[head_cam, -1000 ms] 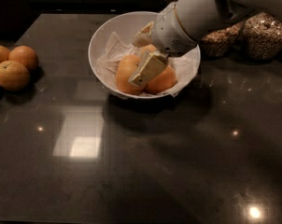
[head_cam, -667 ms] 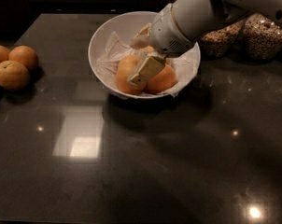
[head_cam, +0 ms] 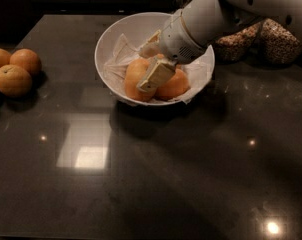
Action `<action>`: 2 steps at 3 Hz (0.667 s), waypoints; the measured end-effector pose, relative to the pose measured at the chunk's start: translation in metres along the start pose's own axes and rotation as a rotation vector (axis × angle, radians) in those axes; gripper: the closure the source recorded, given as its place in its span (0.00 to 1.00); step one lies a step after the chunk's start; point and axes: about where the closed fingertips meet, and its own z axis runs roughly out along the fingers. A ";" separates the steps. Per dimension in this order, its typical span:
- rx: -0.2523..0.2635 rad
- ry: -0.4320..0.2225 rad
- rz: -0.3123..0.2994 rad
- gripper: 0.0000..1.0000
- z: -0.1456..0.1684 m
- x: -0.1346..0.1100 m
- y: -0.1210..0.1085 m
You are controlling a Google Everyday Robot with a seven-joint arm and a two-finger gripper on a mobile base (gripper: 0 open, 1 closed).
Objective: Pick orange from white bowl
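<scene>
The white bowl [head_cam: 108, 44] stands at the back middle of the dark counter, lined with crumpled white paper. Three oranges lie in it: a left orange [head_cam: 132, 78], a right orange [head_cam: 175, 85] and one behind. My gripper [head_cam: 151, 60] reaches down into the bowl from the upper right on a white arm [head_cam: 206, 19]. It sits at the top of the left orange, between the two front fruits, and partly hides both.
Several loose oranges [head_cam: 13, 71] lie at the counter's left edge. Glass jars of grain [head_cam: 271, 41] stand behind the arm at the back right. The glossy dark counter [head_cam: 151, 174] stretches toward the front.
Almost nothing has changed. The gripper stays in the bowl at the same orange, and the arm has shifted only slightly.
</scene>
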 end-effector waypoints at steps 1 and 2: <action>-0.010 0.017 0.017 0.38 0.008 0.013 -0.004; -0.023 0.029 0.029 0.37 0.015 0.022 -0.005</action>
